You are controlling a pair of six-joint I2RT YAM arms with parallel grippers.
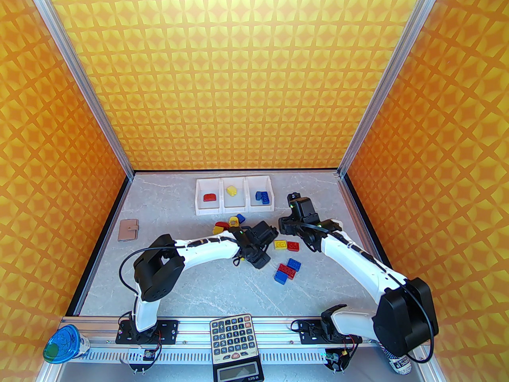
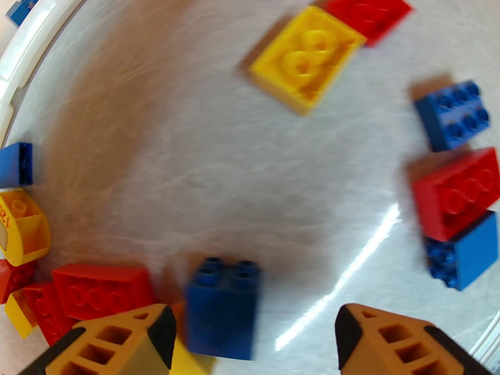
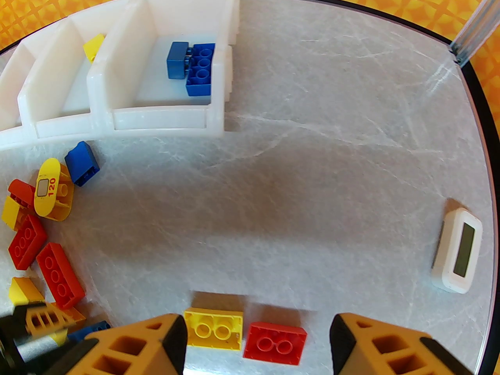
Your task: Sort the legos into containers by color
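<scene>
Between jaws of left gripper (image 2: 254, 328), spread apart, unclamped: blue lego (image 2: 222, 307). Above yellow lego (image 3: 213, 328) and red lego (image 3: 275, 344), right gripper (image 3: 258, 338) likewise apart.

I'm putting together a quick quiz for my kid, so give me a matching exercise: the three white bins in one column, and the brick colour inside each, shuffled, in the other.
Column one:
1. left bin
2. middle bin
3. right bin

Column two:
a. blue bricks
b. red brick
c. yellow brick

Pairs: 1-b, 2-c, 3-a.
</scene>
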